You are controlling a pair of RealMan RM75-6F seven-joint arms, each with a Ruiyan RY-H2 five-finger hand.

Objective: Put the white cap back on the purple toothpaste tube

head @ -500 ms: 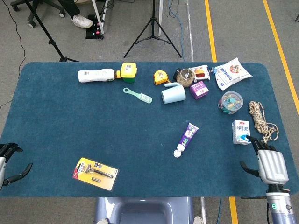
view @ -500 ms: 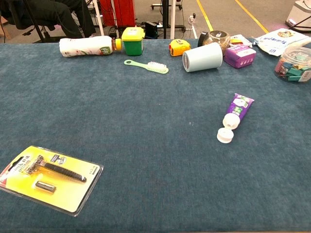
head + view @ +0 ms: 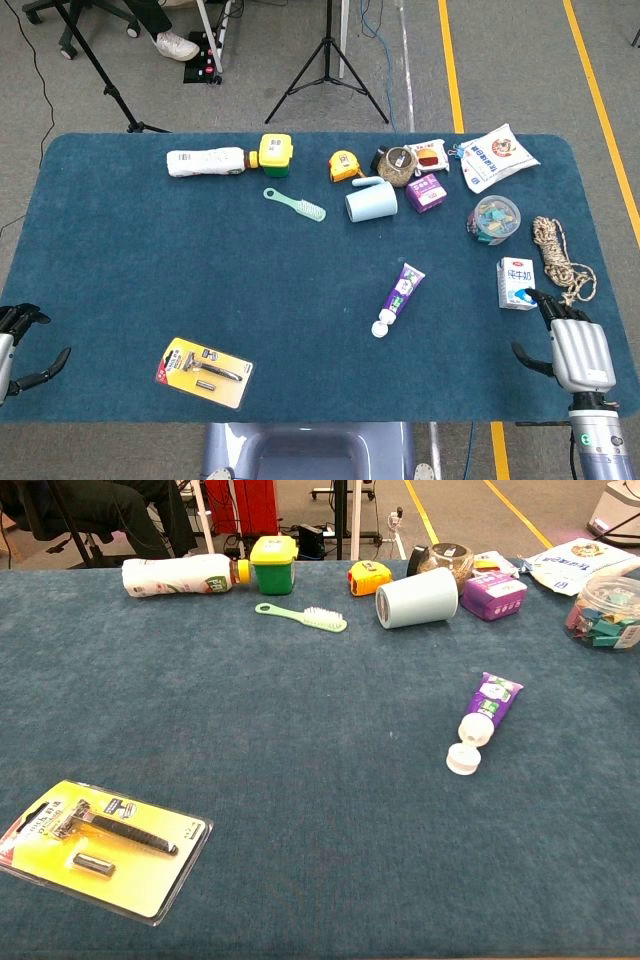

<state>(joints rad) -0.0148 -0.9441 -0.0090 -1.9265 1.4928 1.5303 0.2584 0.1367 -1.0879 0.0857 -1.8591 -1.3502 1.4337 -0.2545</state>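
Fingers [image 3: 20, 318] of left hand [image 3: 14, 345] edge-cropped

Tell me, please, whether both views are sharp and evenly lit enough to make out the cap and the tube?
Head view: even overhead light, soft shadows, no glare; the white cap and purple toothpaste tube are small but sharp. Chest view: closer and crisp on both, the cap lying at the tube's open end; the far edge looks slightly softer.

Blue felt table [image 3: 120, 260] — toothpaste tube [image 3: 404, 288], white cap [image 3: 380, 329], razor pack [image 3: 204, 371], cup [image 3: 371, 201]
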